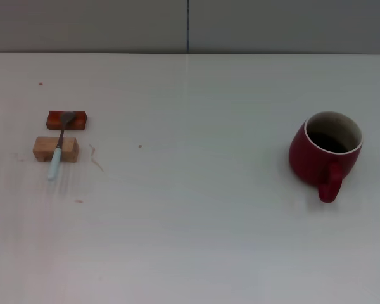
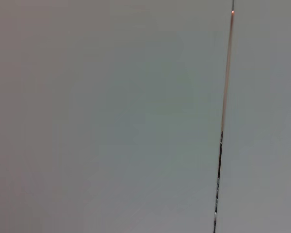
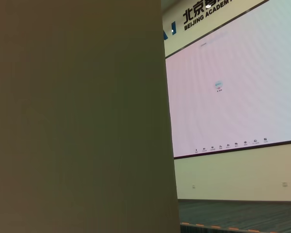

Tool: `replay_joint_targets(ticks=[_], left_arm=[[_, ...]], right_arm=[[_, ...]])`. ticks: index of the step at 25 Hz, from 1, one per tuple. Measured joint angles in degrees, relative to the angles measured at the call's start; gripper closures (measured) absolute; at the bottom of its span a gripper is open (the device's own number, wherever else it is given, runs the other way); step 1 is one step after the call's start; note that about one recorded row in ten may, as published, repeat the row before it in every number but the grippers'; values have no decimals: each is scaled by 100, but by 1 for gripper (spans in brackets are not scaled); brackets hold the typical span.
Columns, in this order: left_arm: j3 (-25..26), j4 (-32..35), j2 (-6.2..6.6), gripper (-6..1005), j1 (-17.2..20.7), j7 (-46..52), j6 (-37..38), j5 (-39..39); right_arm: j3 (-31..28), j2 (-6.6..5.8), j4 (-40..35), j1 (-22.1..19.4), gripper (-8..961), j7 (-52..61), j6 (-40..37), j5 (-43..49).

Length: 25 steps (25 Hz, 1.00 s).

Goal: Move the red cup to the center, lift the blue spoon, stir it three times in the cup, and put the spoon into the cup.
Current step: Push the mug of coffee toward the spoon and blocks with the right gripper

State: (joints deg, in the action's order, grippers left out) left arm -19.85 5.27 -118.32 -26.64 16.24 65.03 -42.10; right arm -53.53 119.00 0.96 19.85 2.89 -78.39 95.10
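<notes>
The red cup (image 1: pixel 325 152) stands upright at the right of the white table, its handle toward the front edge and its inside dark. The blue spoon (image 1: pixel 59 149) lies at the left across two wooden blocks. Its grey bowl rests on the far reddish block (image 1: pixel 66 120). Its neck crosses the near tan block (image 1: pixel 55 149), and its pale blue handle tip juts out above the table. The center of the tabletop (image 1: pixel 190 164) holds nothing. Neither gripper shows in any view. Both wrist views show only walls and a room beyond.
The table's far edge (image 1: pixel 190 53) meets a grey wall with a vertical seam. A few small marks dot the tabletop at the left.
</notes>
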Motion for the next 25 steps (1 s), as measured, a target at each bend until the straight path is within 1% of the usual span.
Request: replay_joint_targets(ticks=[17, 25], left_arm=[[-2, 0, 8, 169, -118, 8, 0, -9], [-2, 0, 3, 169, -142, 10, 20, -19]], right_arm=[[2, 0, 10, 45, 327, 16, -1, 40], [10, 0, 4, 1, 340, 1, -8, 61]])
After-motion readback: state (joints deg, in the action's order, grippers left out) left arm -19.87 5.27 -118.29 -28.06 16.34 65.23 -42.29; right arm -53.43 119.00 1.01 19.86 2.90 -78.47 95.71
